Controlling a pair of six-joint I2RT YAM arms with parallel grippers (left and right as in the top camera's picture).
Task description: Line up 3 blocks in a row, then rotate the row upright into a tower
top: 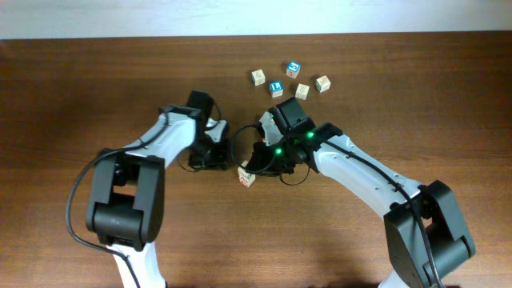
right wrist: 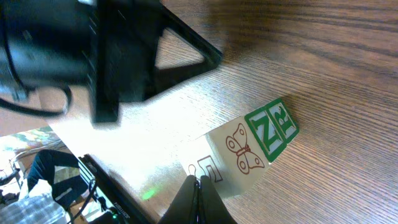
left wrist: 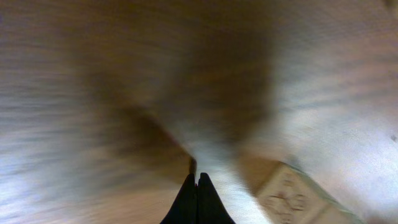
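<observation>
Table of dark woodgrain, white strip beyond, left gripper closed, right gripper closed by block

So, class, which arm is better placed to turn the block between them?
Probably right: the right tool, shut, points straight at the butterfly block; the left tool has it off to one side.

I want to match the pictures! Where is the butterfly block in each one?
Overhead: butterfly block near the middle, a little below center.
Left wrist: probably it, blurry and pale, bottom right.
Right wrist: lower middle, butterfly face showing.
Shared landmark: the brown wooden table.
</observation>
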